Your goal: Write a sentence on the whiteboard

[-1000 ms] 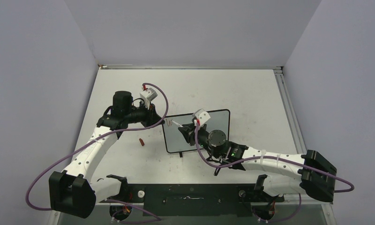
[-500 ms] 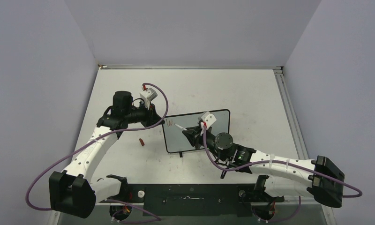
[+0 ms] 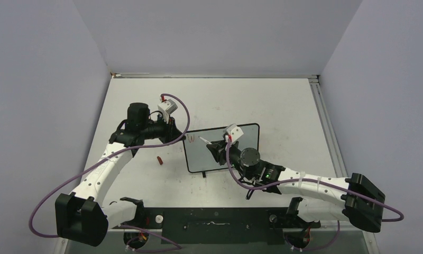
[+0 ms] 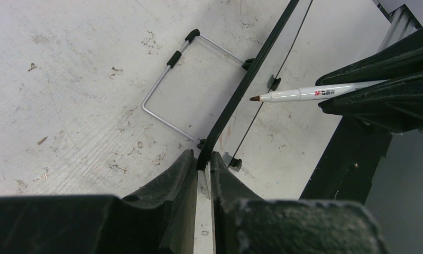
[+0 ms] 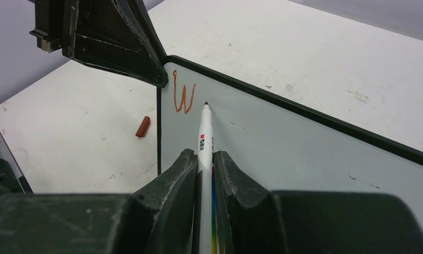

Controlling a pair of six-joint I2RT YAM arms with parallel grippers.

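Pale tabletop (image 3: 283,100); whiteboard (image 3: 196,157) long axis left-right.

The whiteboard (image 5: 304,153) has a smooth, glossy pale face and a thin black frame. Its wire stand (image 4: 156,84) looks like bare shiny metal. The worktop (image 4: 66,106) is matt white, scuffed and flecked. The marker (image 5: 204,135) has a smooth white plastic barrel. The left pincer (image 4: 203,159) and right pincer (image 5: 204,159) look matt black and grainy.

A robotics lab test cell: bare lilac walls (image 3: 214,32) box in a scuffed white tabletop (image 3: 283,100), black mounting rail (image 3: 214,218) along its near edge.
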